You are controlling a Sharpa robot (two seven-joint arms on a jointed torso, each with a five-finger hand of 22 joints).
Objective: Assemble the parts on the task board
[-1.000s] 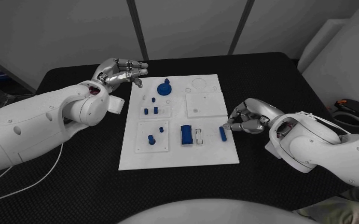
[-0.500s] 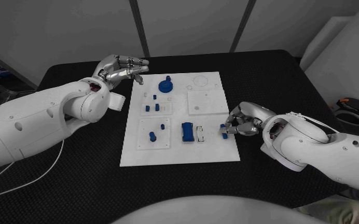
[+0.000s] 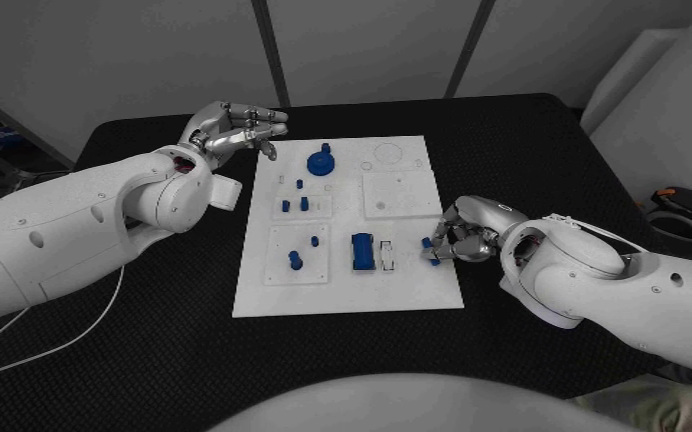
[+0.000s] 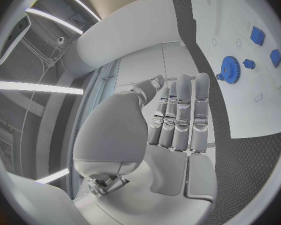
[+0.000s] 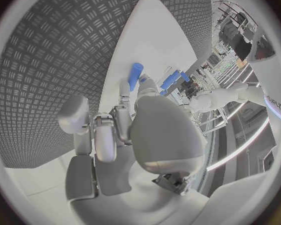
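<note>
The white task board [image 3: 408,287] lies mid-table. On it stand a blue gear [image 3: 319,163] at the back, a blue block [image 3: 364,252], and small blue pegs [image 3: 286,206] in the left-hand plates. A blue peg [image 3: 431,250] lies by the board's right edge. My right hand [image 3: 464,235] is curled over that edge with its fingertips at the peg's middle. In the right wrist view the peg [image 5: 135,76] lies flat on the board with the hand [image 5: 125,127] reaching it; a grip is not clear. My left hand [image 3: 231,130] hovers off the board's back left corner, fingers straight, holding nothing. The left wrist view shows that hand [image 4: 178,120] and the gear [image 4: 230,66].
A pale slotted piece [image 3: 387,252] sits beside the blue block. Two more small blue parts [image 3: 296,260] stand in the front left plate. The black ribbed table [image 3: 159,352] reaches out on all sides of the board, and both white forearms lie over it.
My right hand has moved only a little, at the board's right edge by the blue peg. The left hand has hardly moved. The view has shifted a little.
</note>
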